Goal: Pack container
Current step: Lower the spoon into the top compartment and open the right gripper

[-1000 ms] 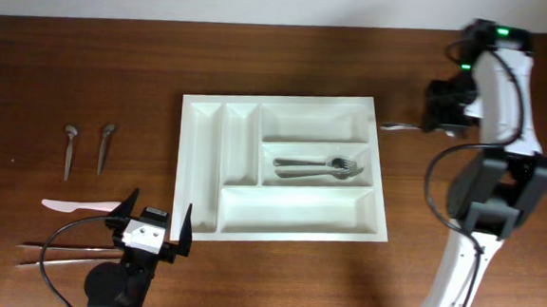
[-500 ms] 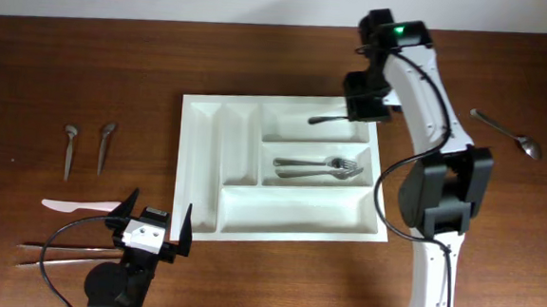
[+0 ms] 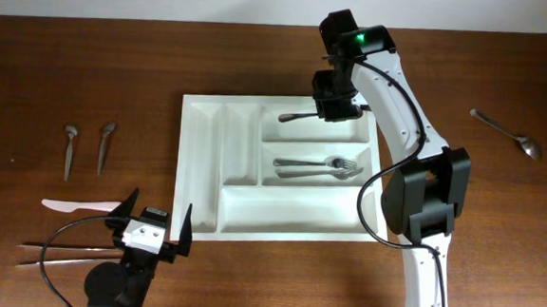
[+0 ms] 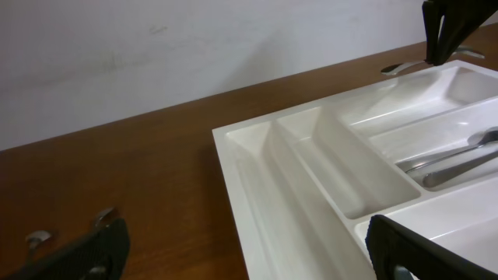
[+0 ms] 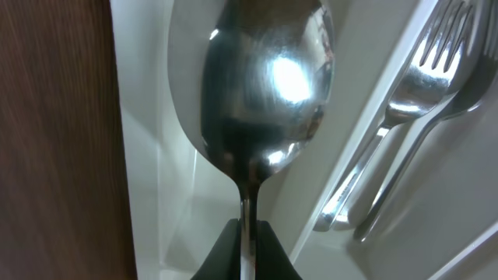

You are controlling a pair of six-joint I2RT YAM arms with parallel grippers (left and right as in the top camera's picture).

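- Right gripper (image 3: 322, 113): jaws together, clamped on the middle of a spoon's handle. The spoon is held level and parallel to the container's long far edge, so it matches the length of the wide compartments.
- The spoon hangs over the far wide compartment of the container (image 3: 183, 167). In the wrist view its bowl (image 5: 264, 78) is over the white floor. It does not touch the floor.
- Judgement: this is the release step. Opening the jaws here should drop the spoon inside the compartment walls.
- Forks (image 3: 316, 166) lie in the middle wide compartment, with one divider between them and the spoon.
- Clearance: the far compartment holds nothing else and is longer than the spoon. The divider and the far rim are the nearest edges.
- Left gripper (image 3: 158, 204): jaws wide apart and holding nothing, just off the container's near-left corner and well apart from the right arm.
- Two small spoons (image 3: 85, 149) lie left of the container. A loose spoon (image 3: 508, 135) lies well to its right.
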